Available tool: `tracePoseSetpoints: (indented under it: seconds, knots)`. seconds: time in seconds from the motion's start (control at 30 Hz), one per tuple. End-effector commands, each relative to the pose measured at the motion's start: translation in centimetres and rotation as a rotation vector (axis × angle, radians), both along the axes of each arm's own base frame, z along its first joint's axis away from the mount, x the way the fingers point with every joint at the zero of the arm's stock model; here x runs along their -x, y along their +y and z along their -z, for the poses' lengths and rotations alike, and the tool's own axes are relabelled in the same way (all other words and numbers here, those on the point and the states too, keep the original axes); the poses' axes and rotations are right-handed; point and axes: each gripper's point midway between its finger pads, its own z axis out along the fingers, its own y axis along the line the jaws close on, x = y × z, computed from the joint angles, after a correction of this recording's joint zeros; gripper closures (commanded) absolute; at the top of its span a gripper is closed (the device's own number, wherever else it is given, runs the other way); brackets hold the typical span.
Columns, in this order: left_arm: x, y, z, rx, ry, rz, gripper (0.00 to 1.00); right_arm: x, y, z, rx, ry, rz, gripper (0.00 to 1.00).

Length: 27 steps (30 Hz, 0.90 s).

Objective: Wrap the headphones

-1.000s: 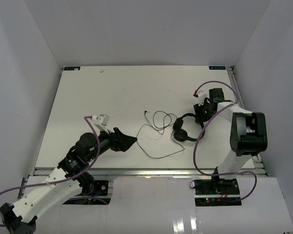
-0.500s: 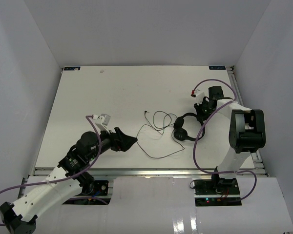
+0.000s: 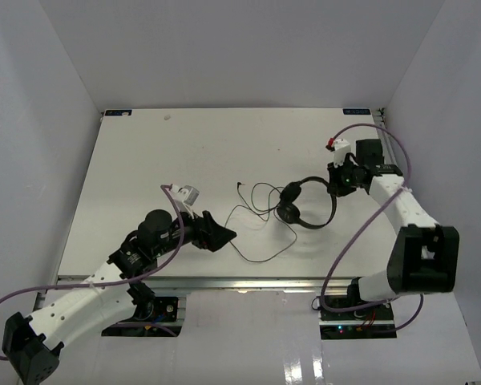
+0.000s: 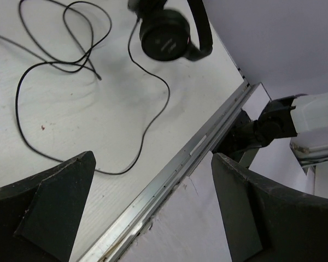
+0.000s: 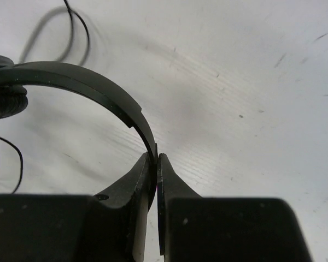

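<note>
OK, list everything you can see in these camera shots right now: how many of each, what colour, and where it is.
black over-ear headphones: one, black, right of the table's middle, headband pinched in the right claw
thin black headphone cord: one, black, lying in loose loops on the table left of the ear cups
flat white table: one, white, under everything
plain white enclosure walls: white, at the back and both sides
silver metal rail: one, silver, along the table's near edge
thick purple cables: one per arm, purple, looping along the arms
robot arms: two, black and white, based at the near edge
left claw: one, black, open, near the cord
right claw: one, black, shut on the headband
</note>
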Motion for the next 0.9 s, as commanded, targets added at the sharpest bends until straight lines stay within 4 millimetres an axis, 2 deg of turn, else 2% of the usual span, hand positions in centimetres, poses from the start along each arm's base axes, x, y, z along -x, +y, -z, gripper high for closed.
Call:
tracePoseSetpoints:
  seconds: [0.0, 0.07, 0.23, 0.37, 0.47, 0.57, 0.7, 0.87]
  knots:
    - [0.9, -2.7, -3.8, 0.036, -0.258, 0.184, 0.02, -0.5, 1.7, -9.8, -0.152, -0.205, 0.066, 0.92]
    - [1.4, -3.9, -4.6, 0.021, -0.368, 0.255, 0.02, -0.5, 2.2, -12.6, -0.188, -0.263, 0.059, 0.92]
    - [1.2, -6.2, -4.6, -0.037, -0.541, 0.349, 0.02, -0.1, 3.6, -18.4, -0.284, -0.367, 0.019, 0.92]
    - [0.2, -7.5, -2.8, -0.100, -0.576, 0.374, 0.02, 0.5, 4.5, -22.6, -0.344, -0.437, -0.014, 0.92]
    - [-0.4, -8.0, -0.3, -0.151, -0.554, 0.387, 0.02, 1.2, 4.7, -25.5, -0.372, -0.488, -0.026, 0.92]
    - [-1.1, -7.5, 0.8, -0.171, -0.570, 0.345, 0.02, 1.8, 5.0, -27.6, -0.394, -0.529, -0.042, 0.92]
    - [-1.6, -6.9, 0.8, -0.164, -0.632, 0.298, 0.02, 2.7, 5.6, -30.0, -0.433, -0.560, -0.066, 0.92]
    - [-1.4, -7.6, 0.7, -0.131, -0.658, 0.321, 0.02, 3.4, 5.9, -33.4, -0.473, -0.612, -0.080, 0.92]
